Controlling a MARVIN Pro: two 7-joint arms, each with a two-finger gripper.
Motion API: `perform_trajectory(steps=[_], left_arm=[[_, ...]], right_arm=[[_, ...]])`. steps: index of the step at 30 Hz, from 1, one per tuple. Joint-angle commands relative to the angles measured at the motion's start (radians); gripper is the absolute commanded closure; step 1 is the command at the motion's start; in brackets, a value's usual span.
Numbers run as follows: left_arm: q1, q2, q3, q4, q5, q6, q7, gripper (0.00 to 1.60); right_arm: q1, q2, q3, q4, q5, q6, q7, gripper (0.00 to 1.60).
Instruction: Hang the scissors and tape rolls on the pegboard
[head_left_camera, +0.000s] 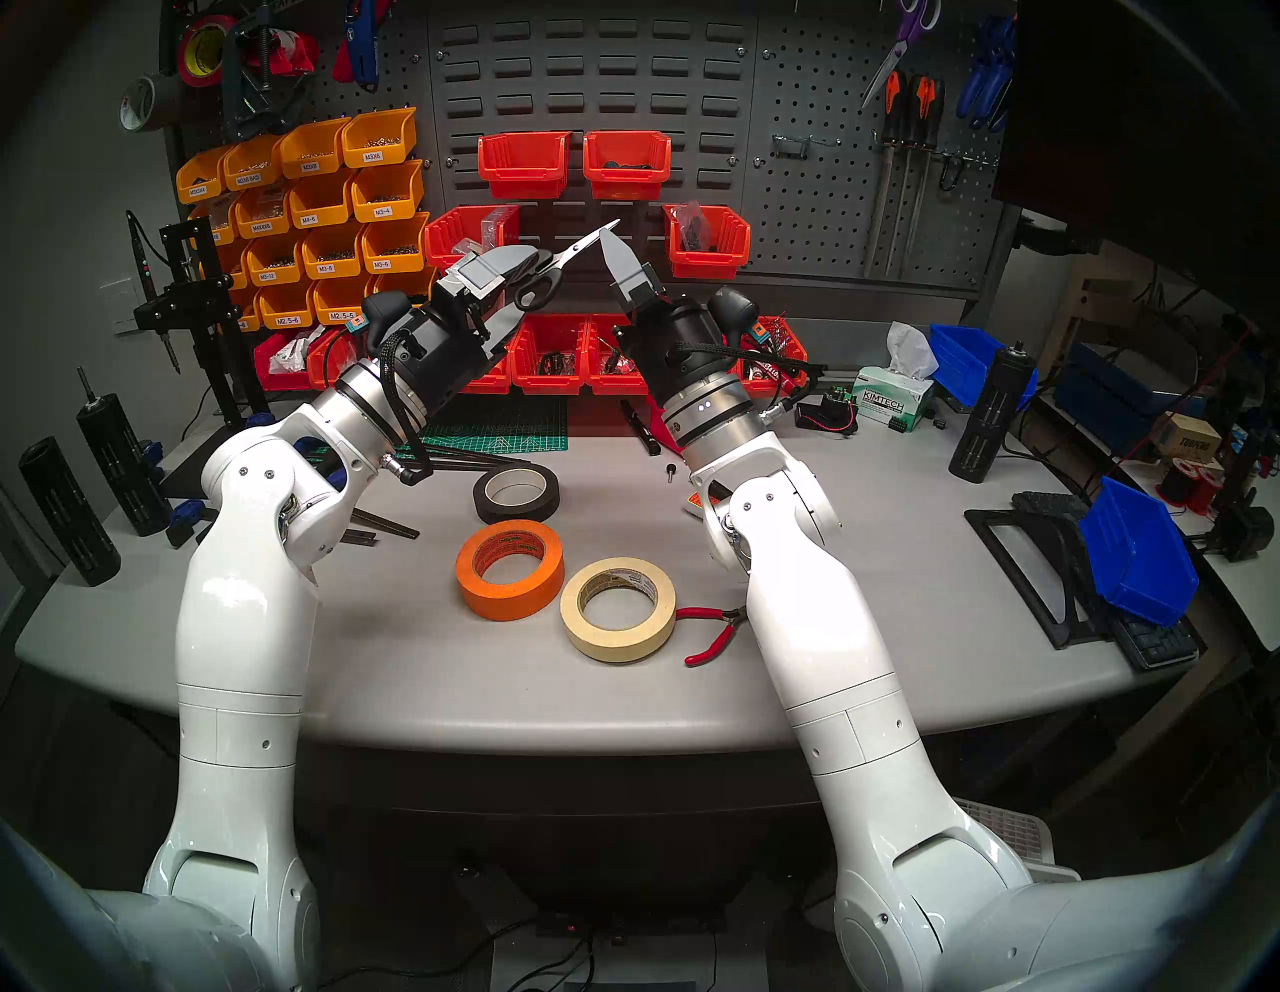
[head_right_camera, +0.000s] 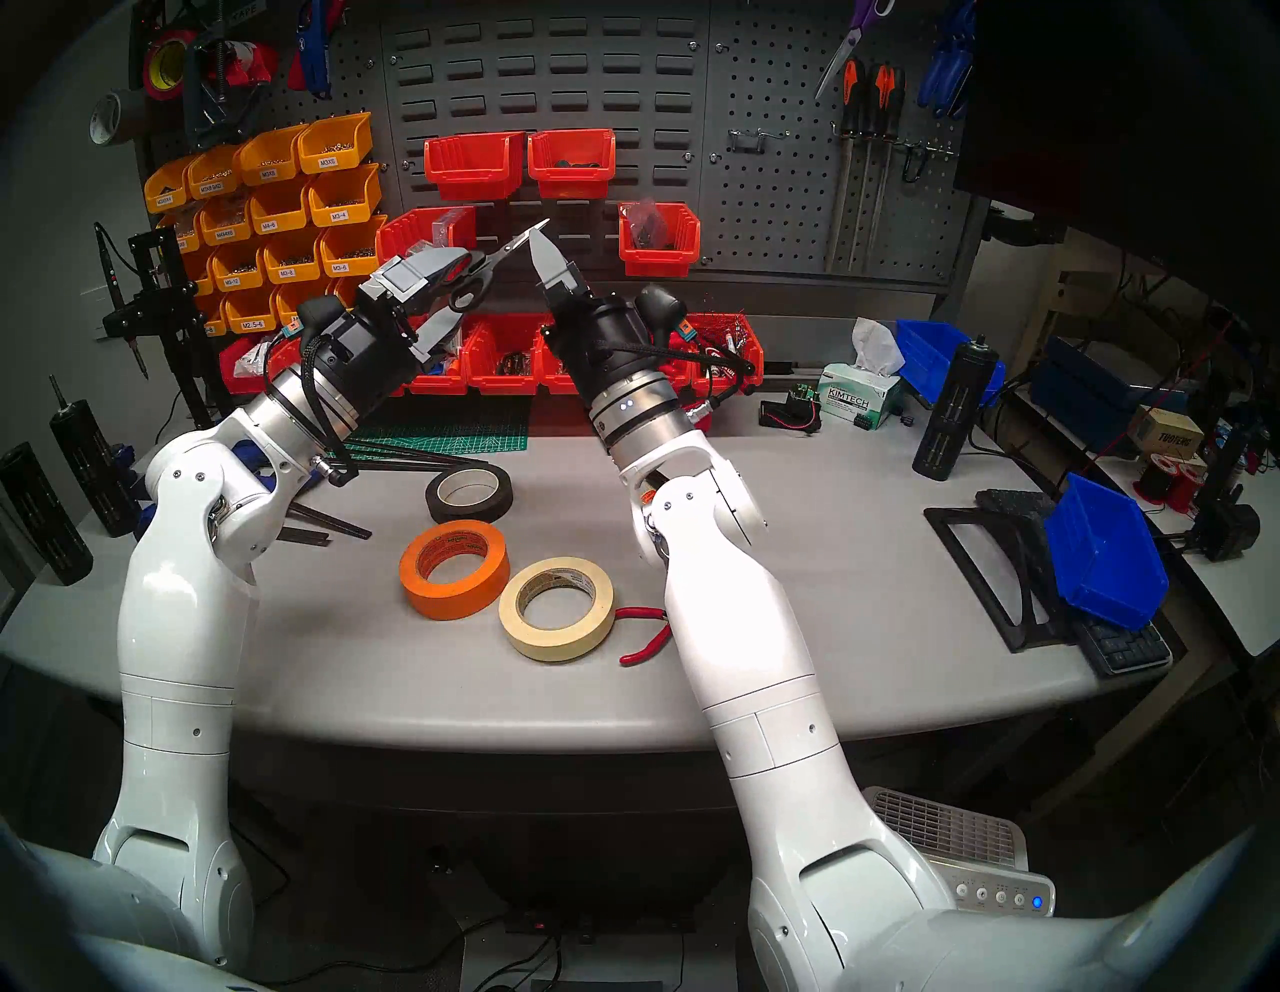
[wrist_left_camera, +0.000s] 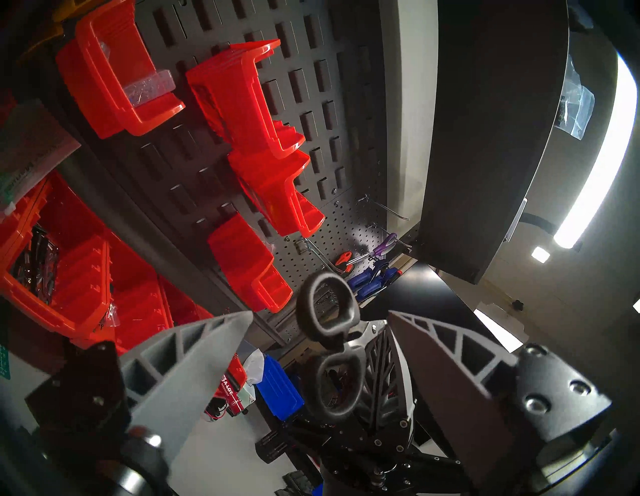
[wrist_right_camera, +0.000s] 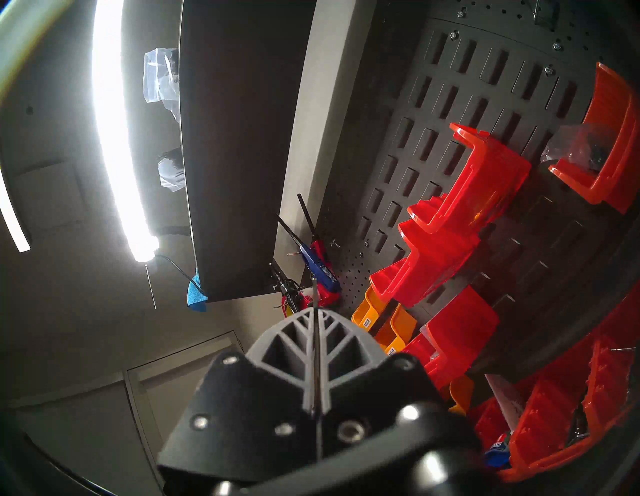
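Both tape rolls (head_left_camera: 564, 597) lie on table (head_left_camera: 415, 658); right gripper (head_left_camera: 611, 242) pinches scissors (head_left_camera: 554, 270)

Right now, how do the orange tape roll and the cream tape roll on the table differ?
The orange tape roll is bright orange and wide-banded; the cream tape roll is pale and slimmer. The orange tape roll lies farther back and left; the cream tape roll lies nearer the front edge, beside the red-handled pliers. Both lie flat on the table, side by side, unhung.
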Motion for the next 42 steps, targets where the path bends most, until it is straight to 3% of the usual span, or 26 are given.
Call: perform_trajectory(steps=[1,4,12,14,15,16,35,36,37,39,41,42], left_arm=[[-0.026,-0.004,-0.016,-0.031,-0.014,-0.007,-0.001,0.65],[-0.028,-0.008,-0.019,-0.029,-0.015,-0.009,0.006,0.80],[-0.032,-0.015,-0.028,-0.026,-0.023,-0.006,0.004,0.89],[-0.034,-0.016,-0.030,-0.024,-0.025,-0.005,0.006,1.02],[-0.035,-0.017,-0.031,-0.024,-0.025,-0.005,0.007,1.44],[-0.036,-0.016,-0.031,-0.024,-0.023,-0.006,0.007,1.60],[-0.087,0.001,-0.039,0.014,-0.034,0.011,0.028,1.60],[-0.090,0.002,-0.041,0.016,-0.033,0.010,0.027,1.60],[-0.091,0.004,-0.043,0.017,-0.031,0.010,0.027,1.60],[-0.096,0.010,-0.045,0.017,-0.024,0.010,0.024,1.60],[-0.102,0.013,-0.048,0.019,-0.024,0.011,0.031,1.60],[-0.105,0.015,-0.049,0.021,-0.024,0.012,0.031,1.60]], right_arm=[[0.037,-0.015,-0.002,-0.013,-0.002,-0.012,0.010,1.60],[0.039,-0.015,-0.003,-0.009,-0.002,-0.015,0.009,1.60],[0.053,-0.015,-0.008,0.011,0.001,-0.016,0.010,1.60],[0.057,-0.011,-0.013,0.015,0.000,-0.010,0.010,1.60],[0.058,-0.010,-0.016,0.016,-0.004,-0.010,0.004,1.60],[0.060,-0.007,-0.018,0.020,-0.003,-0.006,0.009,1.60],[0.058,0.039,-0.029,0.008,0.000,0.066,0.019,1.60],[0.058,0.041,-0.029,0.008,0.000,0.068,0.018,1.56],[0.058,0.046,-0.029,0.007,0.001,0.076,0.017,1.24],[0.056,0.053,-0.028,0.004,0.000,0.083,0.013,1.21],[0.055,0.064,-0.029,-0.002,-0.009,0.090,0.004,1.05],[0.054,0.065,-0.028,-0.001,-0.004,0.095,0.007,0.77]])
